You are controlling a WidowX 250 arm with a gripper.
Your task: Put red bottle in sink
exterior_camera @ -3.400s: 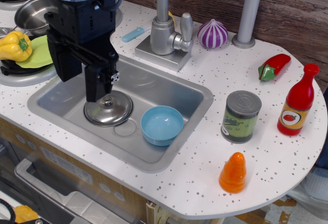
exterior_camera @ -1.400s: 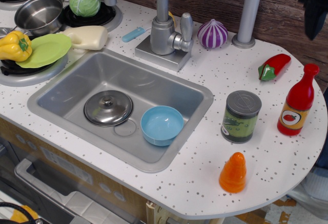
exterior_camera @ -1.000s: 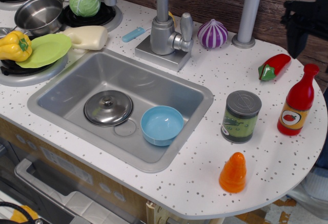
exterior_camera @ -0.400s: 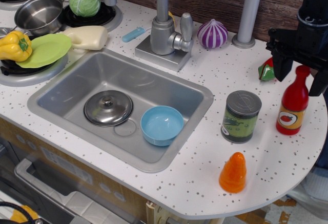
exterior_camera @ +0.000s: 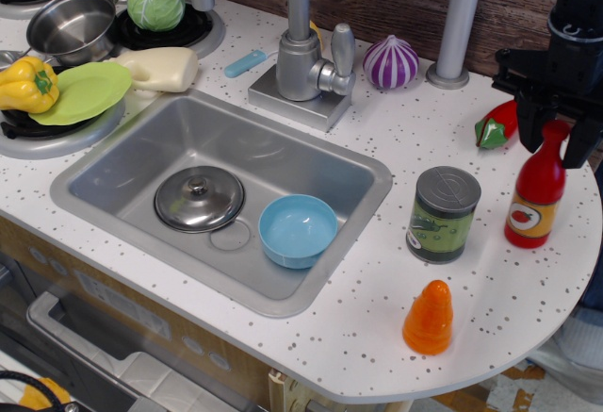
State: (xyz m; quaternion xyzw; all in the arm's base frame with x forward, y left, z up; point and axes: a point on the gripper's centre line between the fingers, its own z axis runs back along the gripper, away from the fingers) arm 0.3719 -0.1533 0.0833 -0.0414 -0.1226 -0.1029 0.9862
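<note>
The red bottle [exterior_camera: 535,193] stands on the white counter at the right edge, its tomato label facing me. My gripper [exterior_camera: 553,135] has come down from above, and its two black fingers [exterior_camera: 530,129] press on either side of the bottle's cap and neck. The bottle's base still rests on the counter. The grey sink [exterior_camera: 236,143] lies far to the left of the bottle, with a silver faucet [exterior_camera: 303,54] behind it.
In the sink lie a steel pot lid [exterior_camera: 199,199] and a blue bowl [exterior_camera: 298,230]. A can [exterior_camera: 443,214] stands between bottle and sink. An orange cone [exterior_camera: 429,318], a chili pepper [exterior_camera: 496,125], a purple onion [exterior_camera: 390,61] and a grey post [exterior_camera: 454,25] are nearby.
My gripper left the sink, swung to the far right and dropped over the bottle. Its fingers have closed in on the neck, and the bottle has shifted slightly left.
</note>
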